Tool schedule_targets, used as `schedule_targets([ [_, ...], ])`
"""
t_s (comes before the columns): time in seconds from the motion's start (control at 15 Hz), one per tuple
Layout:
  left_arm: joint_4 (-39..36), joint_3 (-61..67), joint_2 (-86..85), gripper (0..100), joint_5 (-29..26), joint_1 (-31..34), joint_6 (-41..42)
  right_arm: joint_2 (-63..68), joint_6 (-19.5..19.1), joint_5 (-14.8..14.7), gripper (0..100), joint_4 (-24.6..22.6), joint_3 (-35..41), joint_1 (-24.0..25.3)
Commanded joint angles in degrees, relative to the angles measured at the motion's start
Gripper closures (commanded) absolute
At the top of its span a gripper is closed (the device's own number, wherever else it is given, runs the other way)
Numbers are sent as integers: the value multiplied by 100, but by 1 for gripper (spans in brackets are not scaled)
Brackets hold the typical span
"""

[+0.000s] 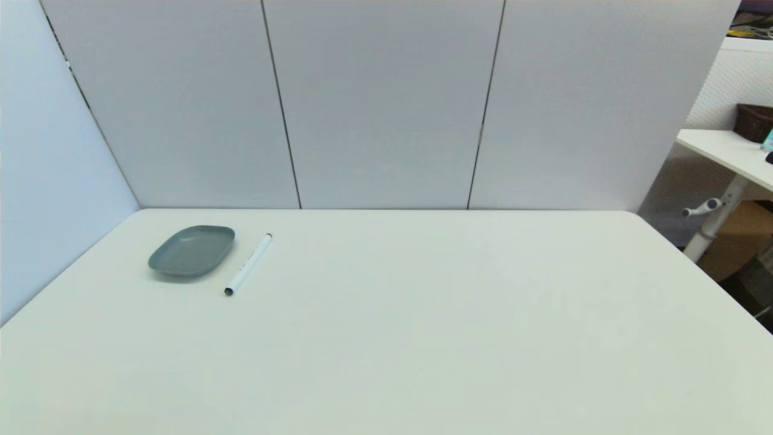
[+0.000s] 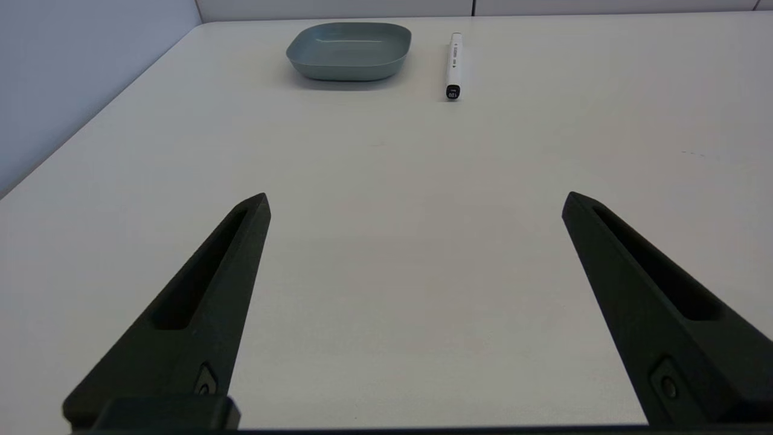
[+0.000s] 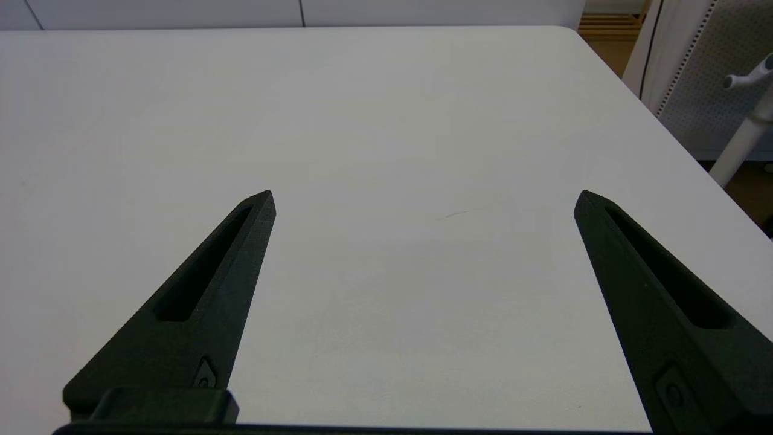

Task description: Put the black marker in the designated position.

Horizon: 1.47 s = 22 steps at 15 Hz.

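Note:
The black marker [image 1: 248, 264], a slim white barrel with small black caps, lies flat on the white table just right of a grey-green dish [image 1: 192, 250]. The left wrist view shows the same marker [image 2: 453, 65] and dish [image 2: 350, 50] far ahead of my left gripper [image 2: 415, 202], which is open and empty above the bare tabletop. My right gripper [image 3: 424, 200] is open too, holding nothing, over the right part of the table. Neither arm appears in the head view.
White panels wall the table at the back and left. Past the table's right edge [image 1: 694, 266] stand another desk's leg [image 1: 715, 223] and a cardboard box [image 1: 740, 238]. The table's rounded far right corner [image 3: 567, 30] shows in the right wrist view.

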Motion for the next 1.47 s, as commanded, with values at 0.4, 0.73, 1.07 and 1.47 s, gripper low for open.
schedule_targets([
  [0.4, 0, 0, 7, 0, 2, 1, 1, 0, 0, 2, 0, -2, 0, 1],
  [0.73, 0, 0, 7, 0, 2, 1, 1, 0, 0, 2, 0, -2, 0, 1],
  [1.07, 0, 0, 7, 0, 2, 1, -7, 0, 9, 2, 0, -2, 0, 1],
  [1.47, 0, 0, 16, 0, 2, 1, 1, 0, 9, 2, 0, -2, 0, 1],
])
